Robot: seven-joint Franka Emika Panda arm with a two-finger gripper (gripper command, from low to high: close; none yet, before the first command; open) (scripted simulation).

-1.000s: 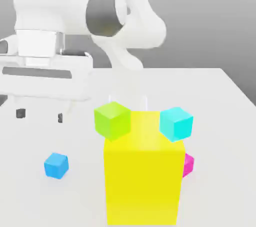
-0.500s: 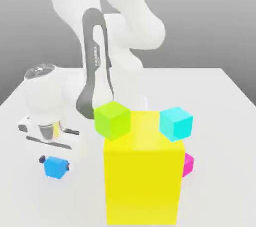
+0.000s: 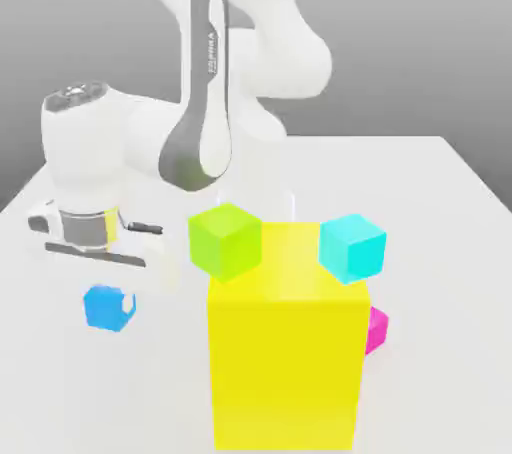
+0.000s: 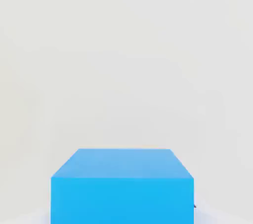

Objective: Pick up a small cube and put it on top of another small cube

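Note:
The small bright-blue cube (image 3: 107, 308) hangs a little above the white table at the exterior view's left, and my gripper (image 3: 107, 300) is shut on it from above. The hand view has the same blue cube (image 4: 121, 186) close up against the pale table. The other small cube, lime green (image 3: 225, 240), sits to the right of the held cube in the exterior view, at the upper left corner of the big yellow block (image 3: 285, 347). The white hand and arm stand over the blue cube.
A cyan cube (image 3: 352, 247) shows at the yellow block's upper right corner. A magenta cube (image 3: 376, 330) peeks out behind the block's right side. The white table (image 3: 440, 242) stretches to the exterior view's right.
The hand came down over the blue cube and the fingers shut on it. The cube has since risen slightly off the table with the hand.

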